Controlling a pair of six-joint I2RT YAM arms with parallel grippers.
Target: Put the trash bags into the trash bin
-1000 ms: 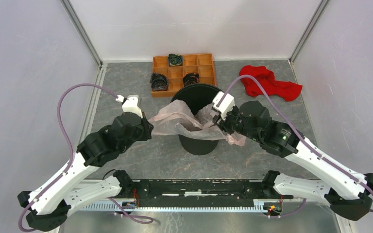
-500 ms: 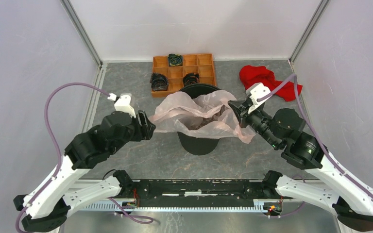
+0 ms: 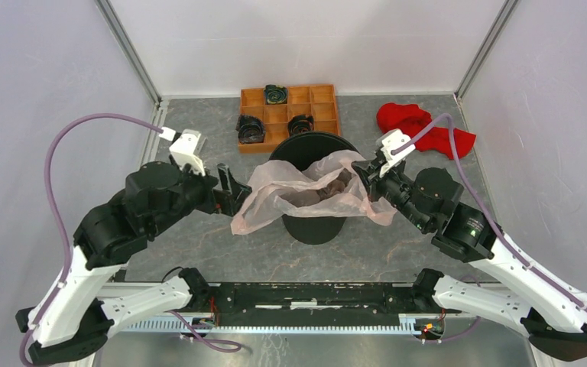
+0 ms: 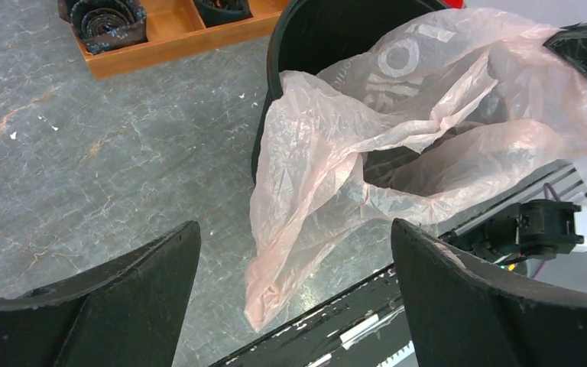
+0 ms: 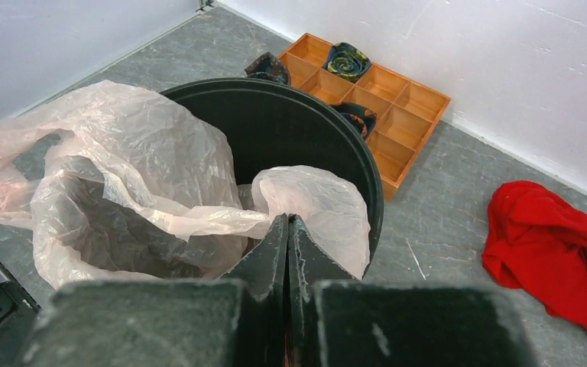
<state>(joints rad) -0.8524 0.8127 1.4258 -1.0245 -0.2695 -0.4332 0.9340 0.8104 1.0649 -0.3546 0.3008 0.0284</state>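
Top camera looks down from 6 o'clock over the whole desk (image 3: 222,245). Left wrist faces 3 o'clock, right wrist 10 o'clock; both close, sharing the trash bin (image 4: 306,38) and trash bag (image 4: 313,153).

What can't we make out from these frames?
- Trash bin floor: hidden in every view by the trash bag.
- Right gripper, right wrist view: shut at the film's edge; whether film is pinched, unclear.
- Dark coiled items in the orange tray: too small from above, cut off in left wrist view.
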